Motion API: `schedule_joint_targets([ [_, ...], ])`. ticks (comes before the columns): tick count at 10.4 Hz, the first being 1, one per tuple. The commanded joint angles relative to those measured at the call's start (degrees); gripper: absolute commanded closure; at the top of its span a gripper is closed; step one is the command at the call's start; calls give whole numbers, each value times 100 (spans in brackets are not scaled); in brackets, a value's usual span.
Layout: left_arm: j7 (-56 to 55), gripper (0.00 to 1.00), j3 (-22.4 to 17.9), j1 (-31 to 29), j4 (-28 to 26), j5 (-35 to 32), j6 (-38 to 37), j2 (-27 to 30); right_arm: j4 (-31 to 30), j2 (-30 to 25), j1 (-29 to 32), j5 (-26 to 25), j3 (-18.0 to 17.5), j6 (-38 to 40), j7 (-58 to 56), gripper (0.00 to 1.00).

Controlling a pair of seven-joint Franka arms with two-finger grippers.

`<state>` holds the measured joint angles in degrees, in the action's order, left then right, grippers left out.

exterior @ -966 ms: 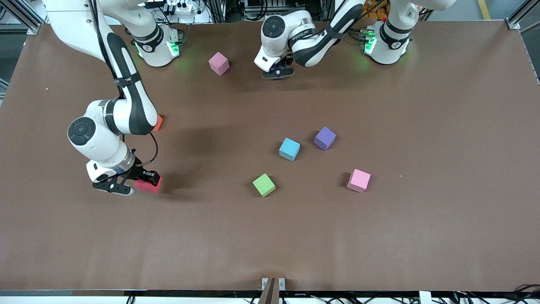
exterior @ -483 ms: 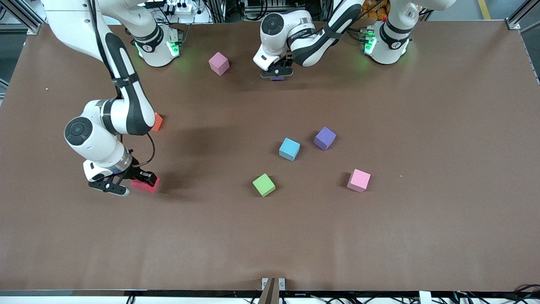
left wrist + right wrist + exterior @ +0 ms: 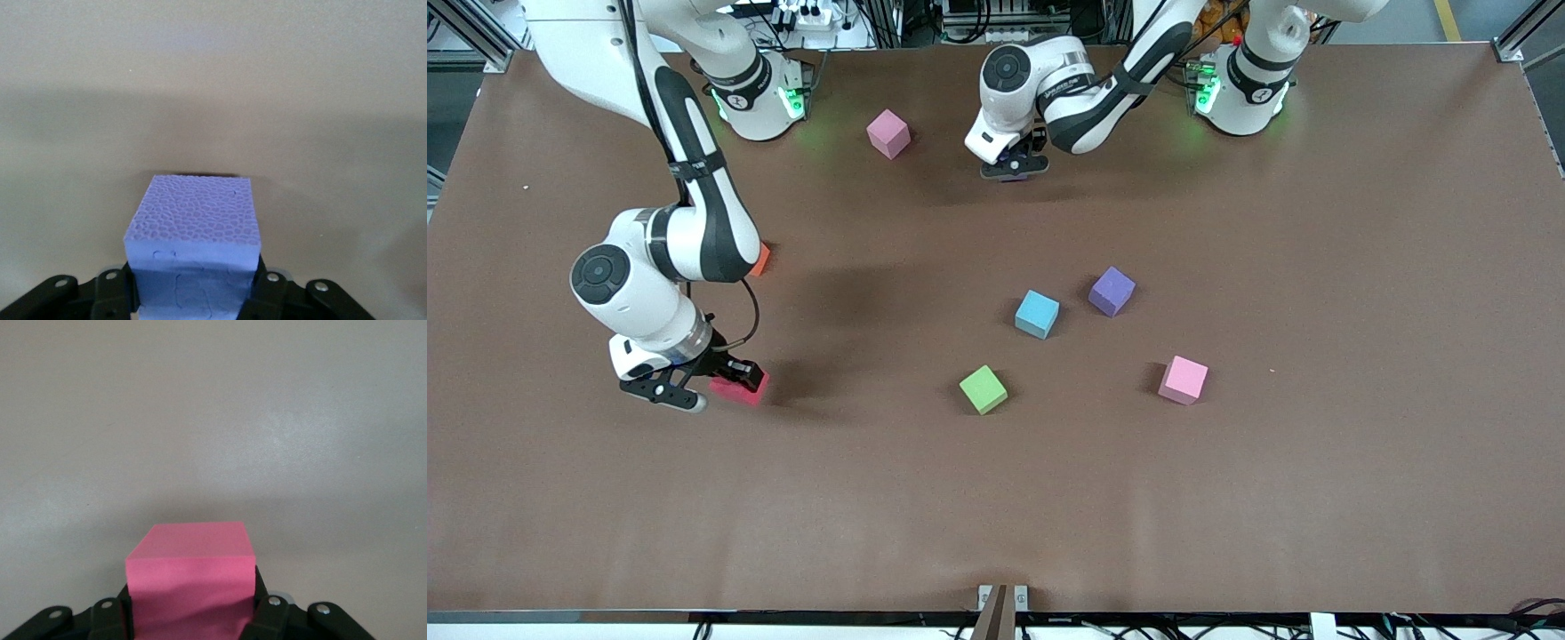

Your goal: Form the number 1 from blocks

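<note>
At the right arm's end of the bench [image 3: 1316, 498], about nine o'clock from centre, the right gripper [image 3: 694, 391] clamps the red block [image 3: 191, 577]. At twelve o'clock, the left gripper [image 3: 1014, 164] pinches a purple block [image 3: 193, 243]. Near centre lie the light blue block [image 3: 1037, 314], second purple block [image 3: 1112, 291] and green block [image 3: 983, 389].

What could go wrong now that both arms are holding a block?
The right gripper pinches the red cube by one end only, so it might twist or slip out. The left gripper carries a purple cube; it could land crooked when set down.
</note>
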<state>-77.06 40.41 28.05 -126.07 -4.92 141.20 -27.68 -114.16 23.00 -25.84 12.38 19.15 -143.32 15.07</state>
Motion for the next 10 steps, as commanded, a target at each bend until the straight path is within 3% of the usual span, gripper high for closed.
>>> schedule_joint_targets([
  [1,-169,55,2,77,109,44,48,-132,-211,-235,-140,89,107,6,92,45],
  [2,-178,1,2,77,109,35,48,-123,-211,-235,-149,89,107,6,171,45],
  [5,-361,0,-103,69,214,44,-13,139,-211,-235,-176,89,107,6,233,45],
  [8,-424,0,-314,-115,250,262,-556,1103,-238,-392,-482,81,107,163,652,45],
  [10,-354,0,-315,-658,241,299,-1066,1728,-430,-673,-920,81,116,252,987,45],
])
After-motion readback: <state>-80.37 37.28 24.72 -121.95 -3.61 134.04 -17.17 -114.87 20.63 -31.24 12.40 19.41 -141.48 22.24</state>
